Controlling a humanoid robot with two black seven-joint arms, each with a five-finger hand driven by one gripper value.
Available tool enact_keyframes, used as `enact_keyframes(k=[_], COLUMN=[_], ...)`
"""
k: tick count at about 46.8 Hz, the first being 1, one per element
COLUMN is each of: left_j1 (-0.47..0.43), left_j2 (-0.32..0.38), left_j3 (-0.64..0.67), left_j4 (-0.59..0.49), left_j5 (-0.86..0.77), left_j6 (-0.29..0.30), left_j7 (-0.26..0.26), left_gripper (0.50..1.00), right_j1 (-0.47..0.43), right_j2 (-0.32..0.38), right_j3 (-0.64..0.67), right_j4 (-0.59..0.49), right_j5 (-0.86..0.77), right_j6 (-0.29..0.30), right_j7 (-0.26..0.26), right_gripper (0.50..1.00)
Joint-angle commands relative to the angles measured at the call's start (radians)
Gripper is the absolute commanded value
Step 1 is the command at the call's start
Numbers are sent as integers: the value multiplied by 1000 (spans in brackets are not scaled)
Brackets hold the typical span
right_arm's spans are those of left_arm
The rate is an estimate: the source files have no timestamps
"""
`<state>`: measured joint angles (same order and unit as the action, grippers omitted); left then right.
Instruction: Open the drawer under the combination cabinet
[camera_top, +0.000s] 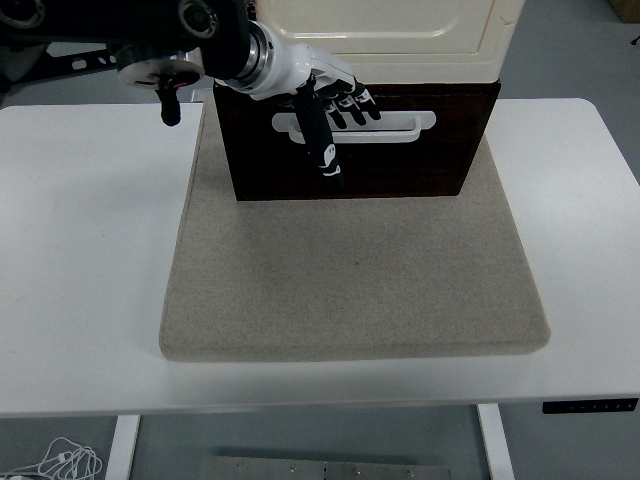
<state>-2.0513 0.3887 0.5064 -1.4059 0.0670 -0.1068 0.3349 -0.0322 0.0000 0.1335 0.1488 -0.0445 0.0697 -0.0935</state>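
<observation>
A white table (80, 250) stands on a grey floor, and on it lies a square grey felt mat (350, 290). At the far edge of that mat you have the combination cabinet: a cream upper cabinet (400, 40) sitting over a dark brown wooden drawer (420, 165) with a long white bar handle (400, 125) across its front.

Your left hand (325, 105), white-shelled with black fingers, reaches in from the upper left and sits at the left end of that handle. Its fingers (358, 103) are loosely spread across the bar and the thumb hangs down over the drawer front; they clasp nothing that you can see. The right arm is out of view.

You seem to be at the grasping step: the hand is at the handle, but the drawer front looks roughly flush beneath the cabinet, so no opening shows. Next you need to curl the fingers behind the bar and draw straight toward the near edge.

The mat in front of the drawer lies bare, so nothing blocks its travel. The light cabinet may slide along with the pull.
</observation>
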Motion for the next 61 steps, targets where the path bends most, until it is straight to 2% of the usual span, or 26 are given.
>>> enact_keyframes(k=[1, 6, 24, 30, 61], left_j1=[3, 3, 19, 40, 51], left_j2=[-13, -33, -37, -65, -71], left_j3=[0, 0, 0, 0, 1], left_j4=[1, 8, 64, 74, 91], left_j5=[-7, -6, -6, -4, -3], left_j6=[15, 18, 18, 16, 16], left_j7=[1, 3, 4, 3, 3], left_gripper=[1000, 1000, 1000, 1000, 1000], right_j1=[0, 0, 0, 0, 0], right_j2=[0, 0, 0, 0, 0], right_j3=[0, 0, 0, 0, 0], right_j4=[0, 0, 0, 0, 0], right_j5=[0, 0, 0, 0, 0], right_j6=[-1, 1, -1, -1, 1], right_j7=[0, 0, 0, 0, 0], right_gripper=[926, 928, 926, 928, 926])
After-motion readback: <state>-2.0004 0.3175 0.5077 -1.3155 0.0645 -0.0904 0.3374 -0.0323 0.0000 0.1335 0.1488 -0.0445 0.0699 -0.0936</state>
